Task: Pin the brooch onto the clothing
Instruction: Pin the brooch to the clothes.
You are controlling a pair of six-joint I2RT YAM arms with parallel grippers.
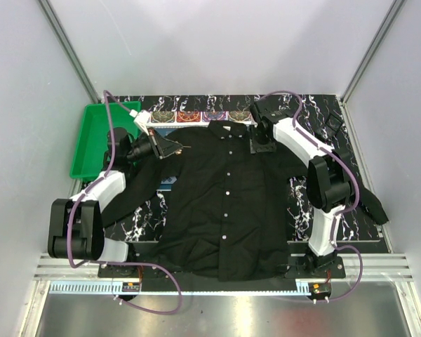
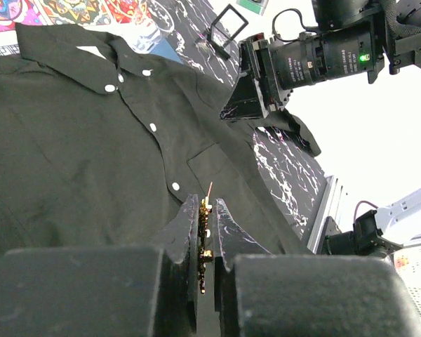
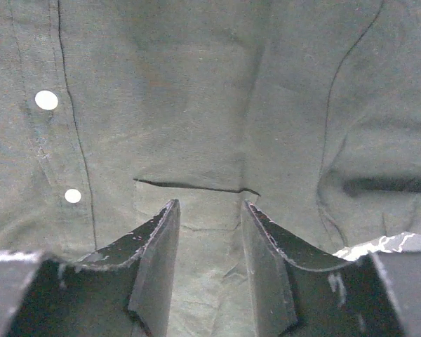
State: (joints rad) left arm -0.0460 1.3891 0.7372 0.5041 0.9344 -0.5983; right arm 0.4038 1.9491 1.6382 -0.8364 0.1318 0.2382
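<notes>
Tiny golden-yellow brooch [image 2: 205, 235] is gripped edge-on between closed left fingers [image 2: 186, 226], held over large black button-up shirt [image 1: 224, 210] spread on black marbled table [image 1: 146, 210]. Right fingers [image 3: 158, 246] are set half apart at shirt's chest pocket [image 3: 207, 232].

No legible text or markings

The black two-finger left gripper [image 2: 206, 210] clamps the tiny golden brooch [image 2: 205, 246] edge-on above the black button-up shirt [image 2: 70, 140].
</notes>
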